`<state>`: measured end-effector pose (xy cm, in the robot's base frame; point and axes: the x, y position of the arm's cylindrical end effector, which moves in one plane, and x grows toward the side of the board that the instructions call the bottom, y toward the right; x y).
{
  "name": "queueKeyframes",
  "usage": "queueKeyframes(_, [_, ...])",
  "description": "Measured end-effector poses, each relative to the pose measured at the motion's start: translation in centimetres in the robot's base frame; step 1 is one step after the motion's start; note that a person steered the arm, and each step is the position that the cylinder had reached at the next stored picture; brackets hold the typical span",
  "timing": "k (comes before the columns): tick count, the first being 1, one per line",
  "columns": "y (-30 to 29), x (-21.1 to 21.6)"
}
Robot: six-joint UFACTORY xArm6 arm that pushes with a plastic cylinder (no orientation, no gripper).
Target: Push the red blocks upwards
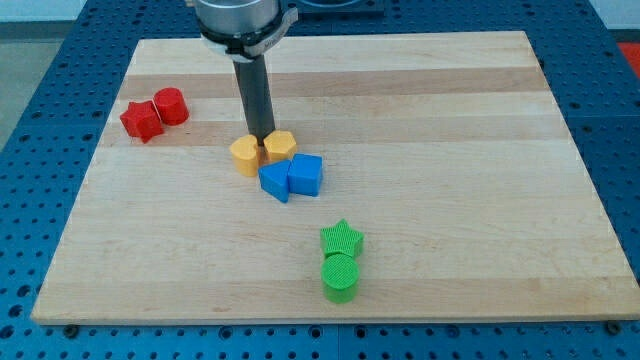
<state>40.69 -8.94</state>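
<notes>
The wooden desk [450, 120] fills most of the view, resting on a blue perforated base [30, 60]. The arm enters from the view's top, its grey round mount [240, 20] carrying a straight dark rod [254, 95] that stands upright, nearly vertical. There are no jaws on this arm, so neither a spread nor a pinch can be told; the rod ends in my tip [260, 138]. My tip sits at the upper edge of two yellow blocks [262, 151], right at the seam where they touch. Just below my tip, against the yellow pair, lie two blue blocks [291, 177], touching each other. Further below and a little right sit a green star [341, 239] and a green cylinder [340, 276], touching. The red star [141, 120] and the red cylinder-like block [171, 105] lie together well to the left of my tip, slightly above it, near the desk's left edge.
</notes>
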Motion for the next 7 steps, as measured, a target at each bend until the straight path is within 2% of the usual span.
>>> queueKeyframes(4, [-1.2,-0.5])
queueKeyframes(6, [-8.9,0.6])
queueKeyframes(7, [-12.9,3.2])
